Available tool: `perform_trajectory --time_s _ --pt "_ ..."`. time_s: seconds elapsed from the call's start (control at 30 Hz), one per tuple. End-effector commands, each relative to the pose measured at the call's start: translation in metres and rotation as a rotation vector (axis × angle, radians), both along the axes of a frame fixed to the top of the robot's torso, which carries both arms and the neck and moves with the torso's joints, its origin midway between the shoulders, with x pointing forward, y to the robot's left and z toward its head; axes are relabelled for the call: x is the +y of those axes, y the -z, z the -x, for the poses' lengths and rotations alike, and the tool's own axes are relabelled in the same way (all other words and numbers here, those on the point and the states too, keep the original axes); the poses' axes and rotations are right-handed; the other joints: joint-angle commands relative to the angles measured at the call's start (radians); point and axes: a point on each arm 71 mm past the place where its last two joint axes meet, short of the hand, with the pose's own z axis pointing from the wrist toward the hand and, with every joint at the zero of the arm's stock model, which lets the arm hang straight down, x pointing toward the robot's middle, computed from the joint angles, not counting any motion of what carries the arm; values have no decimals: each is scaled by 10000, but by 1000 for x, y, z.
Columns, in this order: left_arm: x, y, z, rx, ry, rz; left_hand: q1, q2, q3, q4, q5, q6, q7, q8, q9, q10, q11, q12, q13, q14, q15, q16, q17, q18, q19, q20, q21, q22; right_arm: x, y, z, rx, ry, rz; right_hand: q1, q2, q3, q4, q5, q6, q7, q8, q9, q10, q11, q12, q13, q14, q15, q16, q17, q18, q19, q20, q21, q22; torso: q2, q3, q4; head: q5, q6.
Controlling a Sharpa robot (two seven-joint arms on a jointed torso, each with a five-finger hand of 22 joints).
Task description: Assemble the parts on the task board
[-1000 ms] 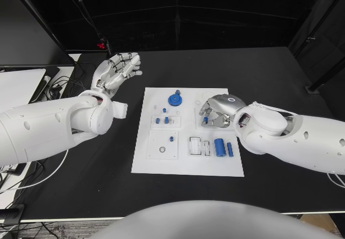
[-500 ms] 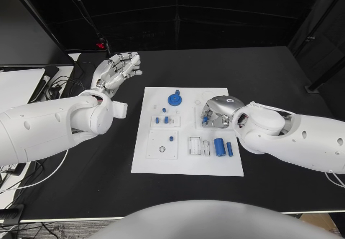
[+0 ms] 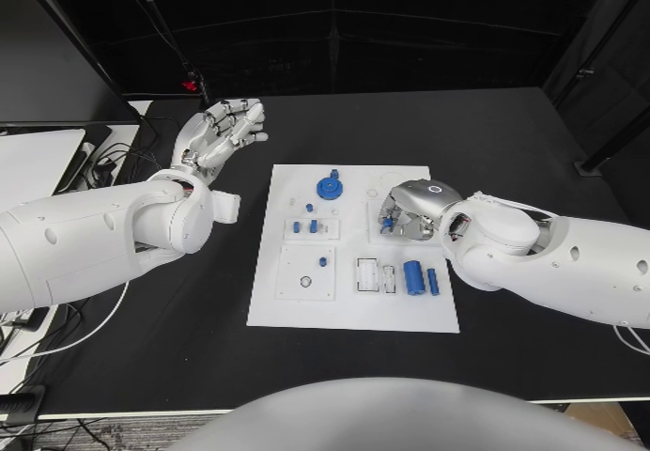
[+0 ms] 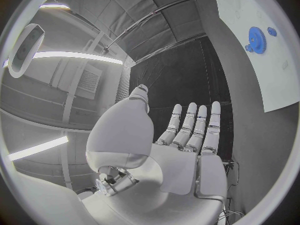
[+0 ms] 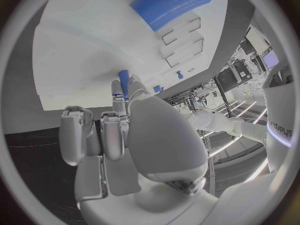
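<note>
The white task board (image 3: 355,301) lies mid-table. On it are a blue gear (image 3: 330,186), small blue pegs (image 3: 310,225) and two blue cylinders (image 3: 413,278). My right hand (image 3: 410,211) hovers low over the board's right upper part, its fingers curled down. It pinches a small blue peg (image 3: 389,224), and the right wrist view shows this peg (image 5: 124,77) between thumb and fingertip close to the board, with a large blue cylinder (image 5: 170,4) beyond. My left hand (image 3: 224,132) is off the board at the far left, flat and holding nothing. Past the left hand (image 4: 187,135), the left wrist view shows the gear (image 4: 255,39).
Another small blue peg (image 3: 322,262) stands in the lower left block of the board, with rectangular slots (image 3: 367,274) beside the cylinders. White equipment and cables (image 3: 95,164) lie beyond the table's left edge. Black table surface (image 3: 542,169) surrounds the board.
My right hand has shifted very slightly over the board's right upper part, still pinching the small peg. The left hand has stayed where it was.
</note>
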Motion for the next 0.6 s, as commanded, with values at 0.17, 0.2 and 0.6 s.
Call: perform_trajectory --time_s 0.17,0.2,0.6 --pt "1 -9 3 -1093 102 289 27 91 55 -15 -9 -74 1531 55 -10 -42 6 49 -16 -46 -10 54 -10 -89 28 0 56 -13 -2 -7 1 -324 10 -1032 345 56 163 -6 -42 281 19 160 67 227 -11 -106 -13 915 -91 84 1988 115 549 -77 97 2242 -1 8 3 29 -1" --pt "1 -9 3 -1092 100 289 27 91 55 -15 -9 -74 1531 55 -10 -42 6 49 -16 -46 -10 54 -10 -89 28 0 56 -13 -3 -8 1 -347 16 -1200 351 53 165 -4 -42 288 21 162 67 232 -10 -110 -13 915 -90 85 1988 115 550 -77 98 2243 -1 7 0 35 -1" --pt "1 -9 2 -1089 95 280 40 124 55 -17 4 -82 1531 80 -22 -54 6 87 -28 -56 -9 82 -38 -91 24 0 58 -16 -16 -28 20 -766 -148 -3193 374 -10 166 36 -42 327 32 158 66 238 4 -170 -22 917 -85 90 1998 118 543 -76 84 2239 -15 -6 12 77 -1"
